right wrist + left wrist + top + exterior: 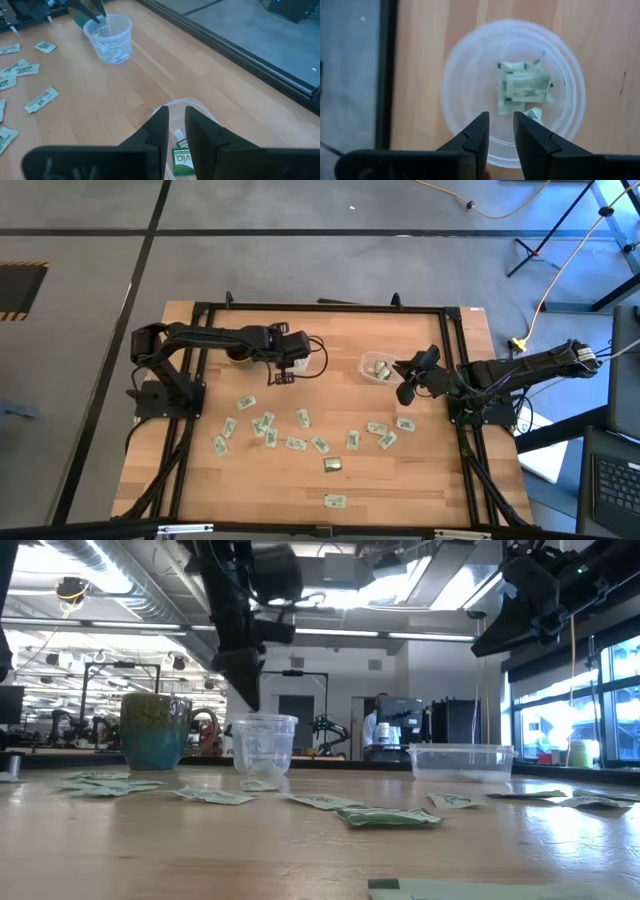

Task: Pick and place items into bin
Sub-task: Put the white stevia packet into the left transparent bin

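My left gripper [285,370] hangs open, pointing steeply down, just over a clear cup [470,75] [262,745]. A few green-and-white packets [522,87] lie on the cup's bottom, and nothing is between the fingers. My right gripper [400,372] [176,112] stands open above the right rim of the clear bin [372,365] [460,760]. The bin holds a few packets [182,160]. Several more packets [300,418] lie flat across the middle of the table. One of them is olive-gold [333,464], and one lies alone near the front edge [334,501].
A green-and-blue mug [155,730] stands just left of the cup, partly under my left arm. A black frame [320,308] runs around the wooden table. Bare wood lies between cup and bin.
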You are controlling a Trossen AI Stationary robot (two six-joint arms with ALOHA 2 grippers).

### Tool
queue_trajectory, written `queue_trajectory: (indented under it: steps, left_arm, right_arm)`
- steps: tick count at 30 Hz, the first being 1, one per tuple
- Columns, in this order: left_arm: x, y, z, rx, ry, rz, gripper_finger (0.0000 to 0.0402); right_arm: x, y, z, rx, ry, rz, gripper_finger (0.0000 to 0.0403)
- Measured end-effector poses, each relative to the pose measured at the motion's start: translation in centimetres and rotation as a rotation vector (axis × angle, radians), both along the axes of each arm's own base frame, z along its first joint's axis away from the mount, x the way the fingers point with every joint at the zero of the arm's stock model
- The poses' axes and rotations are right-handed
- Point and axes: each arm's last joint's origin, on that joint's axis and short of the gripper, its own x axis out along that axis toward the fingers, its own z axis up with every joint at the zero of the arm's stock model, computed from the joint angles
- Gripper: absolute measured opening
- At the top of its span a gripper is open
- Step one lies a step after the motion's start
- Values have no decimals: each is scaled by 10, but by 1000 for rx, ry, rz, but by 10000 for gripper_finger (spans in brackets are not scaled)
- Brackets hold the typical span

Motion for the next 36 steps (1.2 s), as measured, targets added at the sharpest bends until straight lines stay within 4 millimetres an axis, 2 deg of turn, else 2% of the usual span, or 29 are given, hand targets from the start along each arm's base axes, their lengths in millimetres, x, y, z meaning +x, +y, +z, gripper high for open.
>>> queue_trajectory:
  steps: [6,12,16,22,27,36]
  left_arm:
    - [5,-17,21,-23,-61,-140,107]
    - [12,-47,22,-173,-95,-422,136]
    - [16,-70,13,-232,-98,-586,156]
    - [27,-94,1,-202,-129,-728,182]
    - [37,-104,-17,-216,-109,-744,189]
    - [50,-106,-68,-270,28,-712,187]
  right_arm:
    - [0,0,0,1,0,0,67]
    - [0,0,0,1,0,0,67]
    - [0,0,0,2,0,-1,67]
    - [0,0,0,2,0,-1,67]
    - [0,0,0,3,-4,-3,67]
    - [0,0,0,3,-5,-5,67]
